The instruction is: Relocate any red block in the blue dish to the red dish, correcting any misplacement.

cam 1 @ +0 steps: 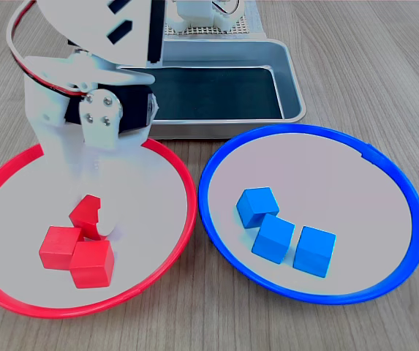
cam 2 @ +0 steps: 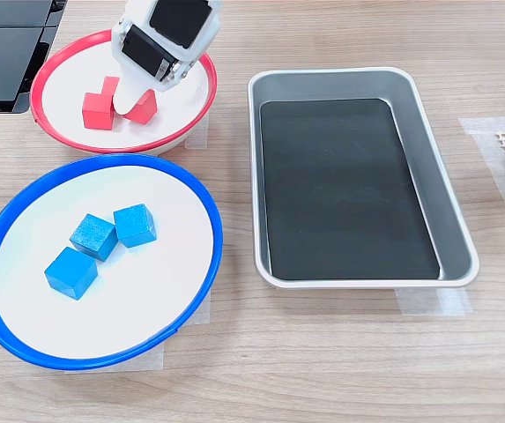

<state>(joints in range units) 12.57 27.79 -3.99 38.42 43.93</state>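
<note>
Jaws grasping red block mid red dish, rim clear, blue dish just beside.

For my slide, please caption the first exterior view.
Gripper over three red blocks in red dish; blue dish holds only blue cubes.

Red cubes, blue cubes, silver tray with black base.

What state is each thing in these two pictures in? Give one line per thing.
red dish: holds three red cubes.
blue dish: holds three blue cubes, no red.
red block: tilted, at the end effector's tip.
end effector: down in the red dish; open or shut unclear.
metal tray: empty.
</note>
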